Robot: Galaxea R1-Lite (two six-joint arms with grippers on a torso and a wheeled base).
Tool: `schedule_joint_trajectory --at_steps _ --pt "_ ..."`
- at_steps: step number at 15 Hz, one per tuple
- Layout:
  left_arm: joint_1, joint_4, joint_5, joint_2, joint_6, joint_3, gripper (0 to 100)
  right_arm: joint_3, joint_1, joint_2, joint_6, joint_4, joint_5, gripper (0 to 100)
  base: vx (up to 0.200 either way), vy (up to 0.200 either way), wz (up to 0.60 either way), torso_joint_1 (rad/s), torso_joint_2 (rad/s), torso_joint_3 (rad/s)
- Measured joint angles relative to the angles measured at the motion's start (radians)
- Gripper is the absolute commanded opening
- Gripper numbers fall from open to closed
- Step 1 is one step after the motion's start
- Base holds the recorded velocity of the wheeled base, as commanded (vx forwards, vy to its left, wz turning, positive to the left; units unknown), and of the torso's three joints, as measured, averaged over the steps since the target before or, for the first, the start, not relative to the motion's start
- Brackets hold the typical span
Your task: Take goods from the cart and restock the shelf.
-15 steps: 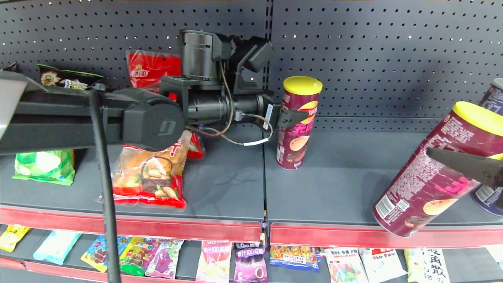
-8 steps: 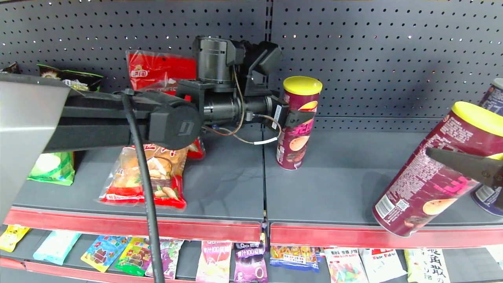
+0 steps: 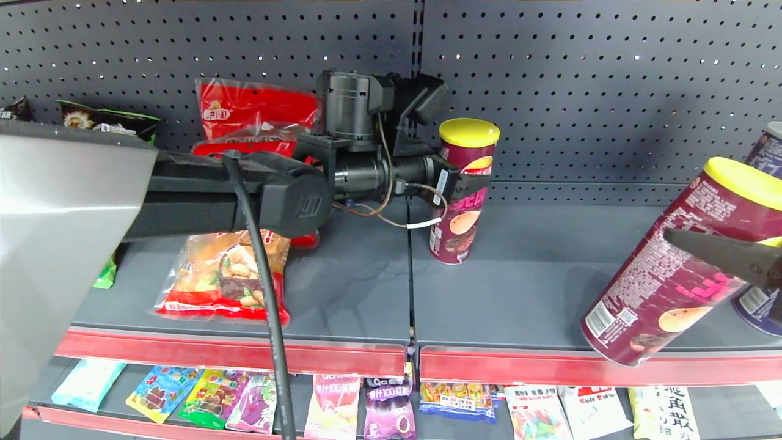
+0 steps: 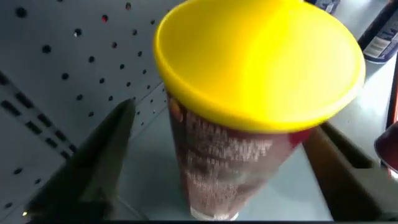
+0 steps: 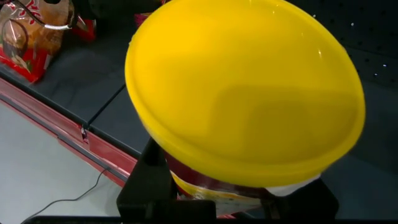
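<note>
Fingers point(image 4: 93, 174) of left gripper point(image 3: 473, 181) spread around upright can point(image 3: 462, 208) | right gripper point(image 3: 733, 260) clamped on tilted can point(image 3: 666, 275) | tilted can is to be righted before release on shelf point(image 3: 519, 293)

The grey shelf point(image 3: 519, 293) has a red front lip point(image 3: 232, 354) and a pegboard back point(image 3: 580, 91). 1 upright can point(image 3: 455, 235) with a yellow lid stands just right of the middle seam. A peanut bag point(image 3: 214, 287) lies flat near the left front, with a red bag point(image 3: 256, 116) leaning on the pegboard behind it. A dark bag point(image 3: 104, 122) stands at the far left. A blue can point(image 3: 760, 302) sits at the right edge. Small packets point(image 3: 391, 406) line the lower shelf point(image 3: 721, 415).
</note>
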Motion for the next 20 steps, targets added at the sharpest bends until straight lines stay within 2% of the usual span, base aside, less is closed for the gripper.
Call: schedule_joint_trajectory --at_steps 5,10,11,13,14,17,20 --pt "-0.003 0.000 -0.020 0.004 -0.001 0.000 0 -0.003 -0.002 0.000 0.000 0.000 -0.001 0 0.000 0.000 0.00 0.000 0.00 0.000" --pt "-0.003 0.002 -0.137 -0.057 0.000 0.040 0 -0.009 -0.001 0.003 0.000 -0.001 -0.001 0 0.000 0.000 0.00 0.000 0.00 0.000" --pt "-0.003 0.002 -0.172 -0.081 0.020 0.081 0 -0.014 -0.002 0.004 0.000 0.000 0.000 0 0.000 0.000 0.00 0.000 0.00 0.000" --pt "-0.006 0.004 -0.243 -0.138 0.092 0.187 0 -0.025 -0.005 0.007 0.000 0.000 0.001 0 0.000 0.000 0.00 0.000 0.00 0.000" --pt "-0.010 0.002 -0.270 -0.168 0.114 0.239 0 -0.030 -0.006 0.011 0.000 0.000 0.001 0 0.000 0.000 0.00 0.000 0.00 0.000" --pt "-0.033 0.000 -0.301 -0.227 0.152 0.332 0 -0.045 -0.006 0.023 0.000 0.000 0.001 0 0.000 0.000 0.00 0.000 0.00 0.000" --pt "-0.040 0.000 -0.315 -0.246 0.164 0.365 0 -0.049 -0.006 0.029 0.000 0.000 0.003 0 0.000 0.000 0.00 0.000 0.00 0.000"
